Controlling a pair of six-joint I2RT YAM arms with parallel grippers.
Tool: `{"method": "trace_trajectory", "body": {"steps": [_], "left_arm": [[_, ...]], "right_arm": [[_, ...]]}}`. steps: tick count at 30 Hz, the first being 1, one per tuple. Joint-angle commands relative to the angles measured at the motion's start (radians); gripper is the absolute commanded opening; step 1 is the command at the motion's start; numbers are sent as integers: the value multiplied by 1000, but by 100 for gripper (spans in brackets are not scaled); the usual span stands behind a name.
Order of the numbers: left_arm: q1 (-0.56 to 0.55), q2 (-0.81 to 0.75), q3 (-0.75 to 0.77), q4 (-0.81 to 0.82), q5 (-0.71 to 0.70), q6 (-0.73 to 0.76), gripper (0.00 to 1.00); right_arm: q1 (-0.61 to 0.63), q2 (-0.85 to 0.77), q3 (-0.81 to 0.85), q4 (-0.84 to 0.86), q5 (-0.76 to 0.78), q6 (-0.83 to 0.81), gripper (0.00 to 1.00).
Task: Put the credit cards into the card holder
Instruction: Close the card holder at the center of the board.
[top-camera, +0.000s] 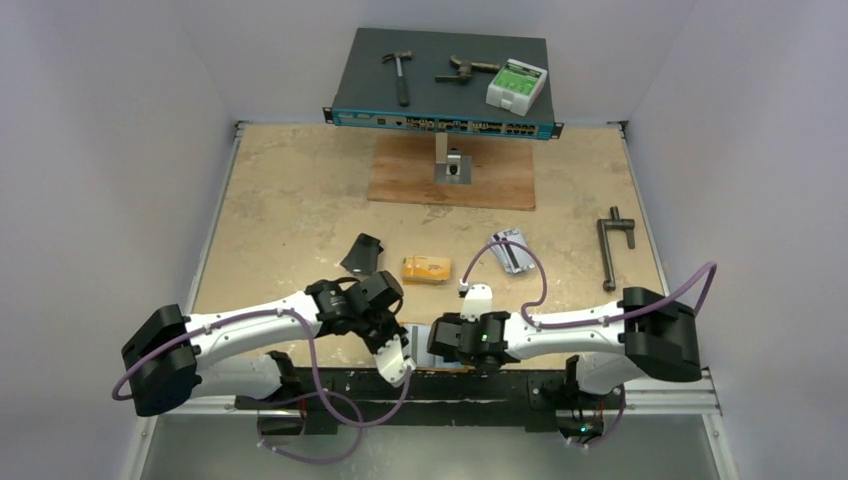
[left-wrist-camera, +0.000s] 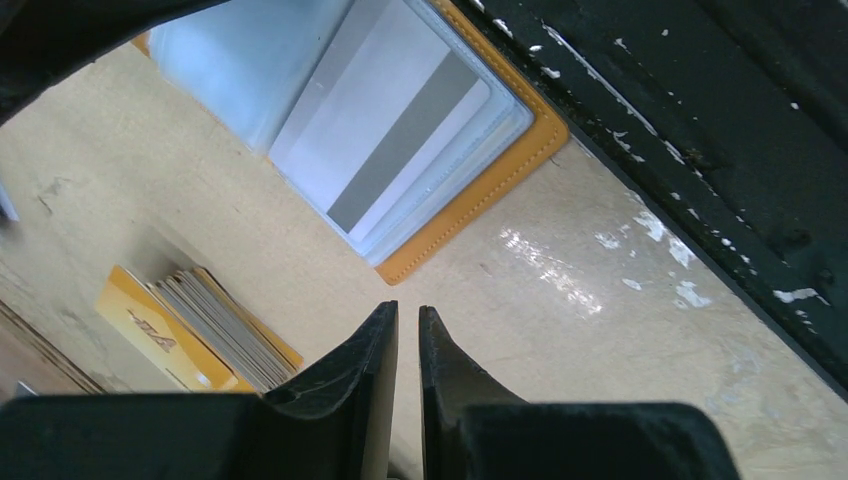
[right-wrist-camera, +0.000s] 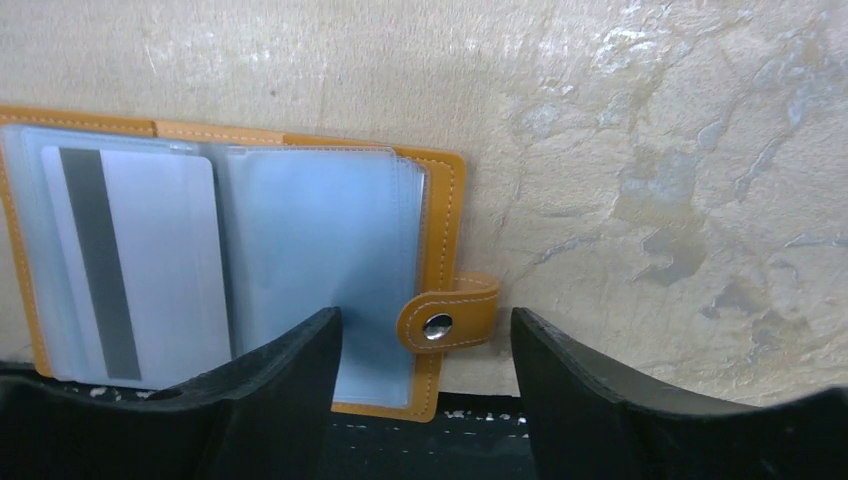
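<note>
The card holder (right-wrist-camera: 440, 200) lies open at the near edge of the table (right-wrist-camera: 650, 150), a silver card (right-wrist-camera: 150, 260) in its left sleeve. The left wrist and overhead views show the yellow card stack (left-wrist-camera: 150, 320) nearby. The overhead view partly hides the holder behind the arms. The right gripper (right-wrist-camera: 425, 318) is spread and empty over the snap tab (right-wrist-camera: 455, 320). The left gripper (left-wrist-camera: 408, 330) is nearly pressed together and pinches nothing.

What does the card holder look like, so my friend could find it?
Go to the near edge of the table, beside the black rail. The card holder lies open: an orange wallet with clear sleeves, one holding a grey card. Unlike the yellow-orange card stack and black folded case farther back, it has a snap tab.
</note>
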Motion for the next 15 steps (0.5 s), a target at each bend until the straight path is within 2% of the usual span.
{"method": "trace_trajectory", "body": {"steps": [1,8,13,15], "left_arm": [[4,-27,66,-125,-17,-83,13],[42,-67,20,-179,-28,-137,14],[42,-92,-65,-130,-39,-92,14],[42,-83,-81,-98,-41,-76,14]], "right_arm": [[4,19,85,-136,111,68,58],[5,13,111,-163,132,72,40],[4,40,102,-141,114,64,28],[3,56,108,-151,112,66,27]]}}
